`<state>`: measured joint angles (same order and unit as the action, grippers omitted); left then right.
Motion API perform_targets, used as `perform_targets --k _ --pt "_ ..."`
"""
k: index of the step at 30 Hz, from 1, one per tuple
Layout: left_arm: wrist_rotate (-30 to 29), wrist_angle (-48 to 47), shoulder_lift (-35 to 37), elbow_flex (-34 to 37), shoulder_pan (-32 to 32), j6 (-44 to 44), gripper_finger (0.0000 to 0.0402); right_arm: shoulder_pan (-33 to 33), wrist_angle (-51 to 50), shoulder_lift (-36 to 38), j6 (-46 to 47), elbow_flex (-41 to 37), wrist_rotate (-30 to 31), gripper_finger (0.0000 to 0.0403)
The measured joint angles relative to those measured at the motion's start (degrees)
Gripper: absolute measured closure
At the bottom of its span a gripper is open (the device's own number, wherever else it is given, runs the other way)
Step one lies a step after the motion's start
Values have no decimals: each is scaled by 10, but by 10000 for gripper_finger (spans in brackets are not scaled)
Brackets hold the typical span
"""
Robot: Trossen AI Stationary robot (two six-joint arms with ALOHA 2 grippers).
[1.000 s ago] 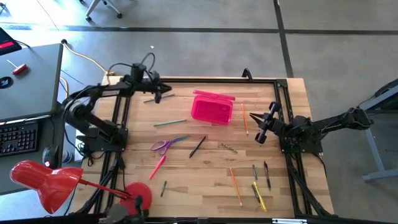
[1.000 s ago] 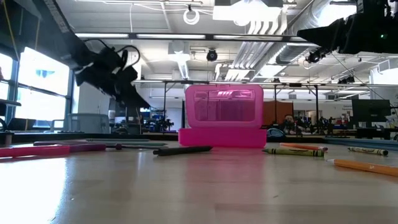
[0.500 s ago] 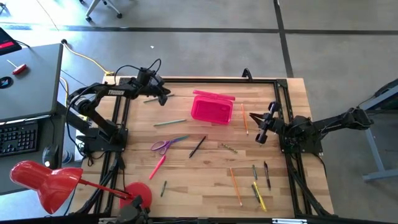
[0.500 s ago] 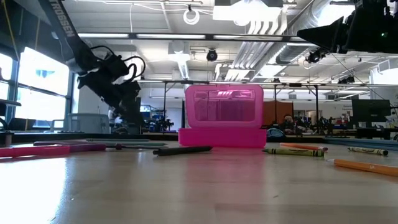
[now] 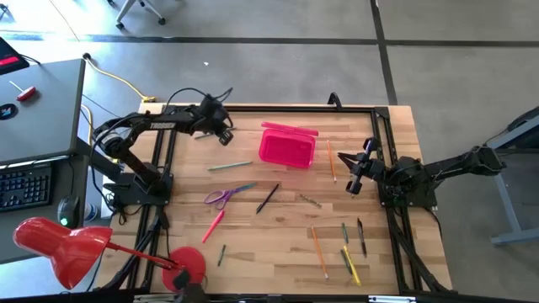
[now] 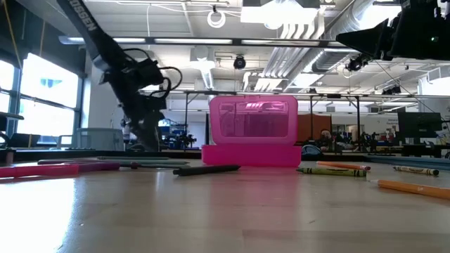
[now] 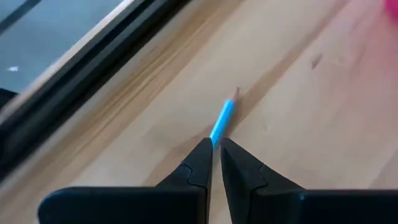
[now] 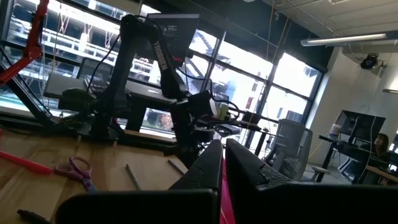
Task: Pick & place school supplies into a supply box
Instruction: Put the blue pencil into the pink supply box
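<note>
My left gripper hangs over the table's far left part, left of the supply box, slanting down and part open above a thin blue pencil. The supply box is bright pink and stands on its base with its lid open and upright. Loose school supplies lie flat on the wood: a green pencil, purple scissors, a black pen, a pink pen. My right gripper waits shut above the table's right side. The blue pencil is just below my left gripper's two fingertips, which come slanting down from above. The pencil lies flat on the wood, and its pointed end shows ahead of the fingers.
A red desk lamp and its round base stand at the near left corner. An orange pencil lies right of the box, and several pens and pencils lie near the right front. A black frame runs along the table's edges.
My left gripper has moved down, closer to the wood, and has tipped from nearly level to slanting down, still part open. The pencil has not moved and lies flat on the wood.
</note>
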<state>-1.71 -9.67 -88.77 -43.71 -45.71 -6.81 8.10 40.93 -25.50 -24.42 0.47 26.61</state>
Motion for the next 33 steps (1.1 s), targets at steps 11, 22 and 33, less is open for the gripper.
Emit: perform_targets --k 11,22,33 --pt "8 -207 -29 -136 -7 -78 334 0 0 0 0 0 0 403" --pt "16 -175 -118 -138 -21 -83 334 0 0 0 0 0 -2 403" --pt "29 -143 -120 -138 -39 -99 334 0 0 0 -1 0 -4 403"
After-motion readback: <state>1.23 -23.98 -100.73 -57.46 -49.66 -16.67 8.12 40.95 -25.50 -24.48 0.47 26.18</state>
